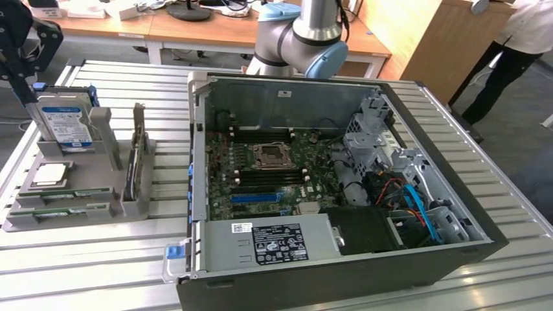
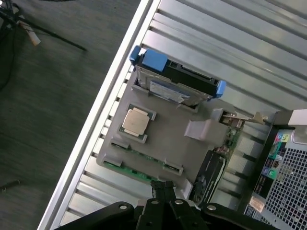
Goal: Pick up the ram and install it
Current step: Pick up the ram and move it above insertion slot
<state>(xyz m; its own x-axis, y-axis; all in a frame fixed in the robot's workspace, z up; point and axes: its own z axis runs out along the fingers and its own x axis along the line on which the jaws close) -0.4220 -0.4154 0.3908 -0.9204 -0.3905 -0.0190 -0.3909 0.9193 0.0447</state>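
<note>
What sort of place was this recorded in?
Probably a robotics lab or workshop in an office-like room: an opened desktop computer case sits on a slatted metal table beside a grey parts holder, with wooden desks behind.

Behind the slatted metal tabletop (image 1: pixel 87 265) stand wooden desks (image 1: pixel 199 32). A wooden cabinet (image 1: pixel 432 39) and dark grey floor (image 1: pixel 527 149) lie beside it.

I see the open computer case (image 1: pixel 346 272) lying on the slatted metal table (image 1: pixel 95 272), its motherboard (image 1: pixel 276 178) exposed and the arm (image 1: pixel 304 32) rising behind it. At the exterior view's left, a grey holder (image 1: pixel 138 194) carries an upright hard drive (image 1: pixel 65 123), a silver processor chip (image 1: pixel 52 173), a green ram stick (image 1: pixel 59 210) lying flat in front, and a second green stick (image 1: pixel 65 193) just behind.
</note>
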